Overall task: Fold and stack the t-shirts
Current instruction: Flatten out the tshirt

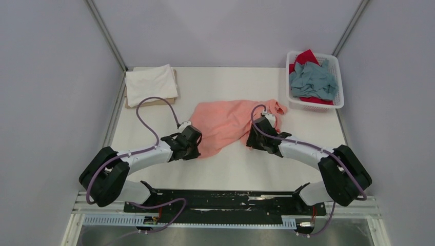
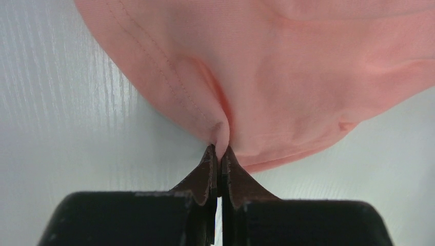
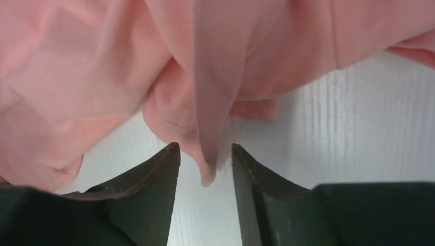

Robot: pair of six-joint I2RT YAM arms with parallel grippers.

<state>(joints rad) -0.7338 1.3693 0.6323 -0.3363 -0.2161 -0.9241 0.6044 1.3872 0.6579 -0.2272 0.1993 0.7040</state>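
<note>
On the table (image 1: 236, 169), seen from above, the salmon-pink t-shirt (image 1: 231, 120) lies spread but crumpled near the middle, between the two arms. The left hand (image 1: 196, 146) sits at the shirt's near left corner, and the right hand (image 1: 256, 134) at its near right edge, below a sleeve. From this height the fingers of neither hand can be made out. At the back left a white t-shirt (image 1: 151, 83) lies folded on a thin tan board (image 1: 154, 103). At the back right stands a white lattice basket (image 1: 314, 105), which holds a rumpled grey-blue t-shirt (image 1: 313, 81) on top of a red t-shirt (image 1: 308, 56); the red cloth shows at the far end and along the near edge.

In the left wrist view, the left hand (image 2: 219, 154) is pressed together on the salmon-pink t-shirt (image 2: 287, 77). Its two brown fingertips (image 2: 208, 171) meet on a small pleat of cloth at the stitched hem, and the fabric puckers upward from that pinch. The rest of the shirt fans out flat over the white table (image 2: 66, 118).

In the right wrist view, the right hand (image 3: 205, 154) is spread, with a plain gap between its two dark fingers (image 3: 154, 179). A narrow hanging fold of the salmon-pink t-shirt (image 3: 92, 77) comes down into that gap, its tip just between the fingertips. I cannot tell whether either finger touches it. More folds of the shirt bunch above and to the left, and bare table (image 3: 333, 133) shows to the right.
</note>
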